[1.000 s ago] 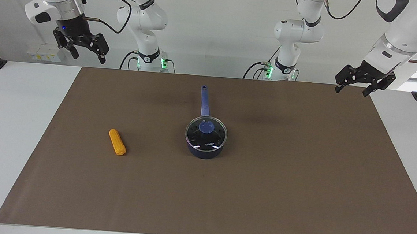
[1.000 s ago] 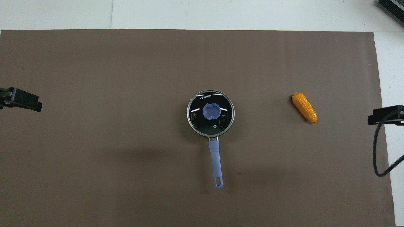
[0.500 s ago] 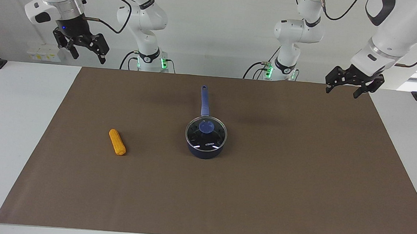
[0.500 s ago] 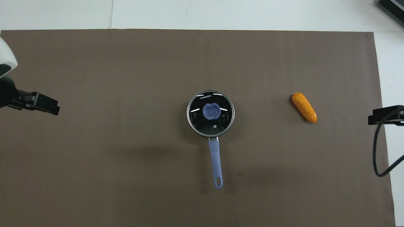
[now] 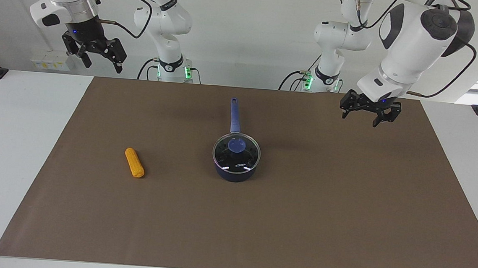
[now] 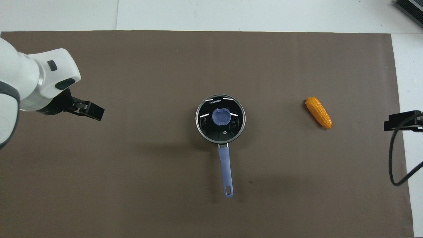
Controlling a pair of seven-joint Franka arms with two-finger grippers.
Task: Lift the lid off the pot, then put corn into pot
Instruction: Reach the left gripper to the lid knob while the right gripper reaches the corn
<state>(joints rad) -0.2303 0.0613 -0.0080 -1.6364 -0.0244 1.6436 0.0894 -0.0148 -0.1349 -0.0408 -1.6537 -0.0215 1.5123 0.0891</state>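
Observation:
The pot is a small navy saucepan standing mid-mat, its long blue handle pointing toward the robots. The glass lid with a blue knob sits on it; from above, the lid covers the pot fully. The orange corn lies on the mat toward the right arm's end, also visible from overhead as the corn. My left gripper hangs open and empty over the mat toward the left arm's end, well apart from the pot. My right gripper waits open, high over the mat toward the right arm's end.
A brown mat covers most of the white table. In the overhead view the left gripper and the right gripper show at the sides, and a black cable loops down from the right arm.
My left arm has swung in from the table's end over the mat toward the pot and come lower. The right arm, pot, lid and corn have hardly moved.

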